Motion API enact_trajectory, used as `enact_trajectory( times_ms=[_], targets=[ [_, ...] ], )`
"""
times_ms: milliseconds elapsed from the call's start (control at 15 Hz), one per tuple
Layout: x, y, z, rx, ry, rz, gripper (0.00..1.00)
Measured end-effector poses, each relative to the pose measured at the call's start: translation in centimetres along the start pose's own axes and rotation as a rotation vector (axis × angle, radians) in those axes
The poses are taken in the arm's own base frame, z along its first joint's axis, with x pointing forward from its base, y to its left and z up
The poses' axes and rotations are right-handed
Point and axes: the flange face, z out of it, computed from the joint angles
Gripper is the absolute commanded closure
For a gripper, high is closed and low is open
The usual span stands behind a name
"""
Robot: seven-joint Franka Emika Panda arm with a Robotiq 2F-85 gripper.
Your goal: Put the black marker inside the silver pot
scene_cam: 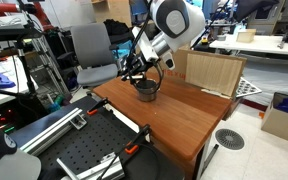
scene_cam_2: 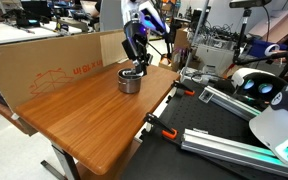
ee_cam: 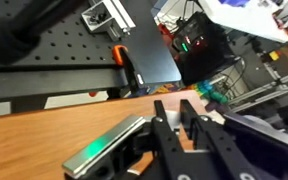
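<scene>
The silver pot [scene_cam: 145,89] stands on the wooden table [scene_cam: 174,115], near its far edge; it also shows in the other exterior view [scene_cam_2: 130,81]. My gripper [scene_cam_2: 136,68] slants down with its fingertips at the pot's rim in both exterior views [scene_cam: 144,80]. In the wrist view the two black fingers [ee_cam: 174,108] stand close together with a narrow gap, and a shiny metal strip lies to their left. The black marker does not show in any view. I cannot tell whether the fingers hold it.
A wooden board [scene_cam: 210,72] leans at the table's far end. A cardboard wall [scene_cam_2: 54,62] runs along one long side. Black perforated benches with clamps [scene_cam: 94,150] stand close to the other side, and an office chair [scene_cam: 92,52] stands behind.
</scene>
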Motion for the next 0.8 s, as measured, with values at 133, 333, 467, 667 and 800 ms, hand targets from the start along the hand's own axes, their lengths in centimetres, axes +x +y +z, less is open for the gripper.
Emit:
enact_trajectory(
  times_ms=[133,333,467,667,800],
  targets=[
    [0.2,0.7,0.3,0.006,-0.006,0.016,0.94],
    [0.4,1.9,0.7,0.018,-0.016,0.039,0.94],
    [0.6,2.7,0.9,0.026,-0.020,0.051,0.94],
    [1.0,3.1,0.6,0.031,-0.015,0.070,0.94],
    [1.2,3.1,0.2,0.033,-0.010,0.083,0.53]
  ],
)
